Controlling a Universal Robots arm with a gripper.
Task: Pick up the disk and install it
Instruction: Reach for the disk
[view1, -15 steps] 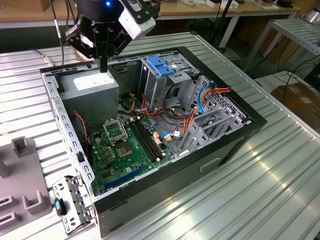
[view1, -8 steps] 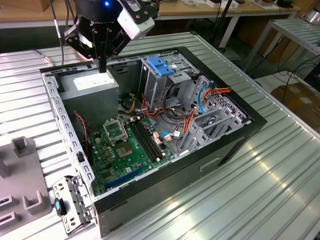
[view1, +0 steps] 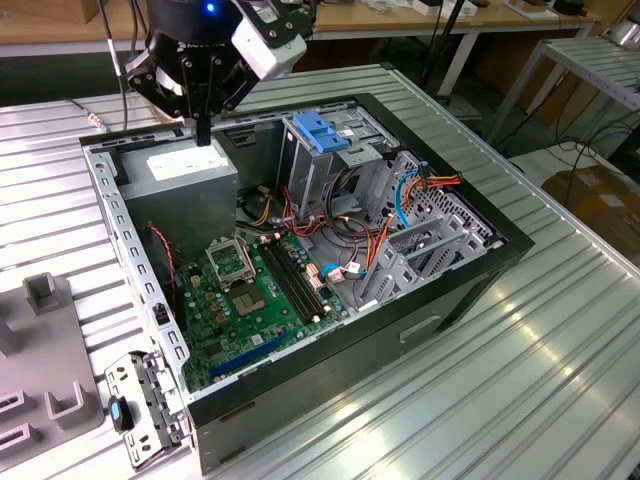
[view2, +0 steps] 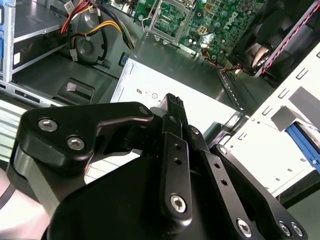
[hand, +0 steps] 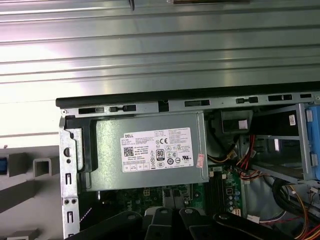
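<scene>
- A lab or workshop is suggested.
- An opened computer case (view1: 330, 385) is laid on a ribbed metal table (view1: 540, 400).
- Cabled wooden benches (view1: 400, 18) are seen behind.

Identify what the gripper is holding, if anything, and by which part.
Nothing: the gripper hangs shut and empty above the power supply.

**Exterior view:** the arm (view1: 188, 30) above the power supply (view1: 190, 175) is cut off by the picture's upper edge.

**Second wrist view:** the gripper (view2: 174, 100) and its black body hide much of the power supply's top face.

**First wrist view:** a blue part (hand: 2, 165), outside the case (hand: 175, 96) that holds the power supply, is cropped by the picture's edge; what it is cannot be told.
</scene>
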